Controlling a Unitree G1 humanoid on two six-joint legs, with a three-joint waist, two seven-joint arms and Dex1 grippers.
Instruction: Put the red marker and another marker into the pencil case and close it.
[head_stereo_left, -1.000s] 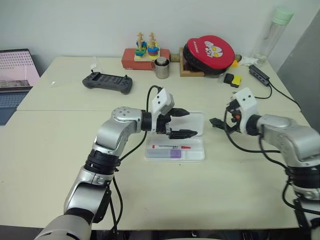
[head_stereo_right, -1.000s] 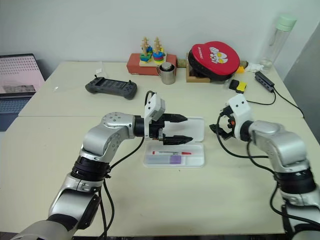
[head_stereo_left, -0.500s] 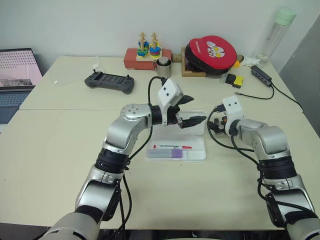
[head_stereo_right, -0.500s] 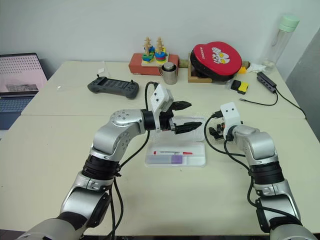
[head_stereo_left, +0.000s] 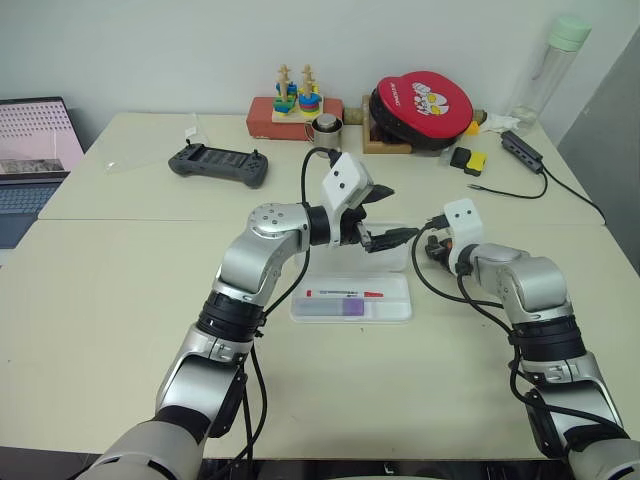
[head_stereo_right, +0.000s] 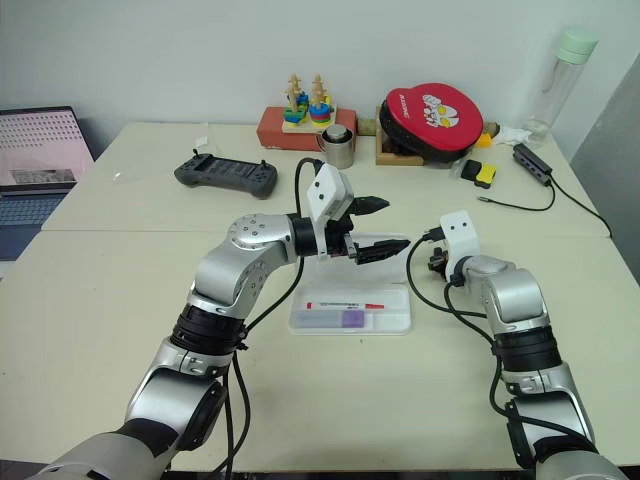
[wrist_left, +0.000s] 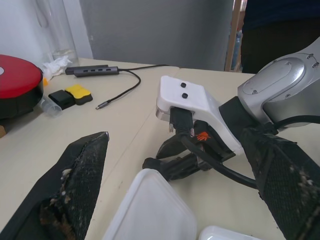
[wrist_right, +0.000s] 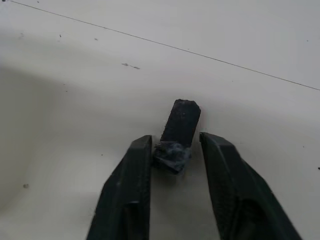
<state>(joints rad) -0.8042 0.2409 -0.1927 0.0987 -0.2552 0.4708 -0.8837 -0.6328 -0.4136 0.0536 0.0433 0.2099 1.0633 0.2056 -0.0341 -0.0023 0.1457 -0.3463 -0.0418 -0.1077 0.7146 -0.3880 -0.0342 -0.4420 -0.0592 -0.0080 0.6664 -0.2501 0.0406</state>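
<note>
The pencil case (head_stereo_left: 402, 312) lies open mid-table, its lid (head_stereo_left: 396, 262) folded back behind the tray. In the tray lie the red marker (head_stereo_left: 345, 293) and, just in front of it, the lilac marker (head_stereo_left: 340, 309). My left gripper (head_stereo_left: 392, 215) hovers open above the lid, pointing toward my right arm; its worn black fingers (wrist_left: 80, 170) frame the lid's corner (wrist_left: 150, 210). My right gripper (head_stereo_left: 428, 250) sits low at the lid's right end, off the lid. Its fingers (wrist_right: 130, 185) are drawn close, with a small dark stub between the tips that I cannot identify.
At the table's back stand a game controller (head_stereo_left: 217, 163), a metal mug (head_stereo_left: 322, 135), a toy stacker on a red box (head_stereo_left: 295, 108), a round red case (head_stereo_left: 420, 98) and a bottle (head_stereo_left: 545, 70). A cabled hub (head_stereo_left: 520, 150) lies back right, a laptop (head_stereo_left: 30, 150) far left.
My right arm has swung in from the right and come down beside the lid's right end. My left gripper has risen a little and reached further over the lid.
</note>
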